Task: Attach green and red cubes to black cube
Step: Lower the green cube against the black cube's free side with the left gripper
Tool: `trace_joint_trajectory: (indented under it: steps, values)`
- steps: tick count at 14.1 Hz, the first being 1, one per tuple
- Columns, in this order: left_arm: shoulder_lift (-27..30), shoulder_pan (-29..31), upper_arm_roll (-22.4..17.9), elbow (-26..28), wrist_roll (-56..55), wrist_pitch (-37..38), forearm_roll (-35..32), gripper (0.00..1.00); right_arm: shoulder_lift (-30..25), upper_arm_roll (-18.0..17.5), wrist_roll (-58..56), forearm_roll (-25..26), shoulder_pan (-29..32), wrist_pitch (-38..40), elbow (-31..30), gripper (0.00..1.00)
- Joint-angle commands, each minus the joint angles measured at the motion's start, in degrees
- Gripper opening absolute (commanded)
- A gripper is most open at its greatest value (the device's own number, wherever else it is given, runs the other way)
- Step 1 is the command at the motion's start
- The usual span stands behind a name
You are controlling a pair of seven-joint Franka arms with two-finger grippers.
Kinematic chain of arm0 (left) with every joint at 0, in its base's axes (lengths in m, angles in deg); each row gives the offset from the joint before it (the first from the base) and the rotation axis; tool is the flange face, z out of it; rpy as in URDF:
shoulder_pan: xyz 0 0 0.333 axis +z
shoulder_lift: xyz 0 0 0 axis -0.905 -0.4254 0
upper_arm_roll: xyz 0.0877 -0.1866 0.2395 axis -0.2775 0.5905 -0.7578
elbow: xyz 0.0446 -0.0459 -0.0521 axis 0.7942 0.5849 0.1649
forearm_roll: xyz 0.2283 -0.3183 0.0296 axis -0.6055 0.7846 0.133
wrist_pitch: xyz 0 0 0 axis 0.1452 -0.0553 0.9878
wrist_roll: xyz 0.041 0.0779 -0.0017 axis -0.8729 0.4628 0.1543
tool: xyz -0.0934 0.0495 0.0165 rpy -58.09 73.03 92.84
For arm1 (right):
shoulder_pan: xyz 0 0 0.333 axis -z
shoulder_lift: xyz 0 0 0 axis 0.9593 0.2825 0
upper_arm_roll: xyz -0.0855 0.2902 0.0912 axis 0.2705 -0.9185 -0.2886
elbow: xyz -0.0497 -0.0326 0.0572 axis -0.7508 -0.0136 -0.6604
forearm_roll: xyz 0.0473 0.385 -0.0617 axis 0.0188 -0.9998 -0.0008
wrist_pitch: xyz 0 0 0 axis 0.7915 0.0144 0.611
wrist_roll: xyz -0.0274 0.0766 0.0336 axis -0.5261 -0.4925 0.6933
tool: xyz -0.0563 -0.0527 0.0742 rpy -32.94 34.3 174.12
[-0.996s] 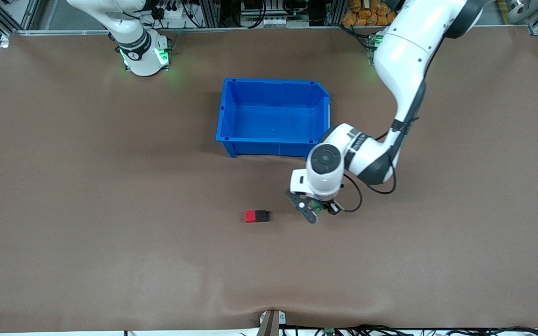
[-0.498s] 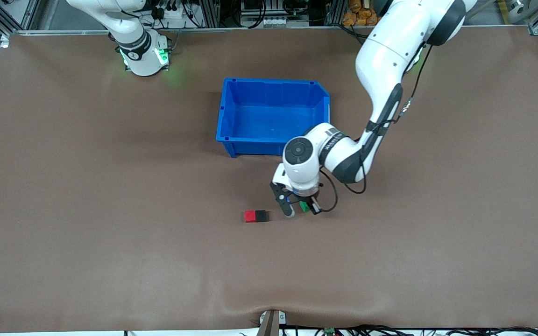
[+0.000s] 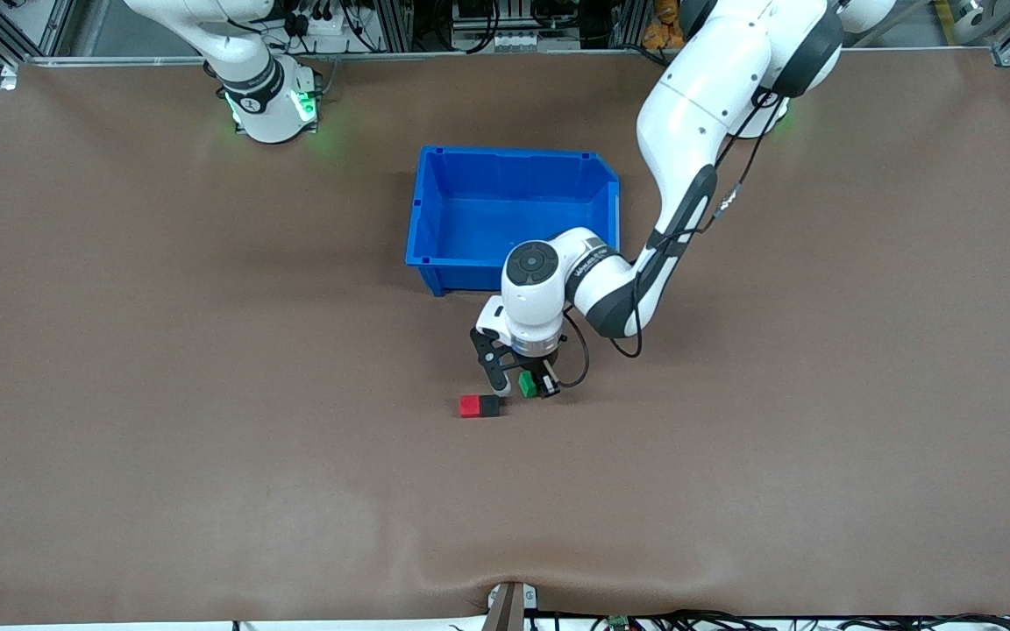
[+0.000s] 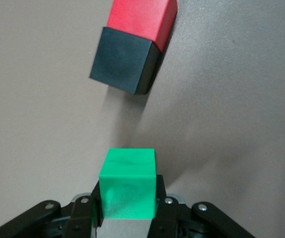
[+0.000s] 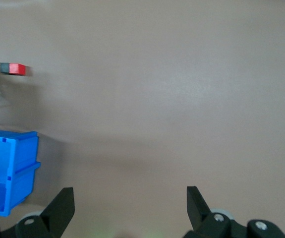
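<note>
While the right tool (image 5: 127, 208), fingers spread, waits near its base, the left tool (image 3: 523, 383) grips the green cube (image 3: 528, 383) over the table (image 3: 207, 438), apparently just beside the joined red cube (image 3: 470, 406) and black cube (image 3: 490, 405).

White arms, black joints, cables

High front camera facing robots, two wrist cameras looking down, close, at table (image 3: 207, 394)

Robot lab: aluminium framing (image 3: 5, 35), cabling (image 3: 487, 26)
</note>
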Motion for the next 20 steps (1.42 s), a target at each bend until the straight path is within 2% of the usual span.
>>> trace_joint_trajectory:
  steps: [1,7,13,17,18,19,20]
  values:
    - [-4.5,-1.2,-0.2,-6.4,-0.6,-0.7,-1.0,0.0,1.5,-0.2,0.5,2.4,-0.8,-0.5,0.5,1.0]
    - [-9.2,-2.4,-0.1,-13.0,0.0,-0.8,-0.9,0.0,3.1,-0.2,0.7,3.0,-2.6,-0.6,0.7,1.0]
    - [-10.6,-2.3,-0.1,-14.5,-0.8,-2.6,-0.5,0.0,3.3,0.0,0.8,3.1,-2.5,-0.5,0.5,1.0]
    - [-10.6,-2.4,-0.2,-14.5,-5.5,-4.3,0.2,0.0,3.5,0.3,0.5,3.0,-1.7,-0.2,0.2,1.0]
    - [-10.6,-2.4,-0.2,-14.5,-7.9,-5.2,0.2,0.33,3.6,0.3,0.5,3.0,-1.6,-0.3,0.2,1.0]
    - [-10.6,-2.3,-0.4,-14.3,-10.1,-6.2,0.3,0.99,3.7,0.3,0.6,2.9,-1.6,-0.4,0.2,1.0]
    - [-10.6,-2.2,-0.5,-14.0,-11.2,-7.0,0.2,1.0,3.7,0.3,0.6,2.9,-1.8,-0.4,0.2,1.0]
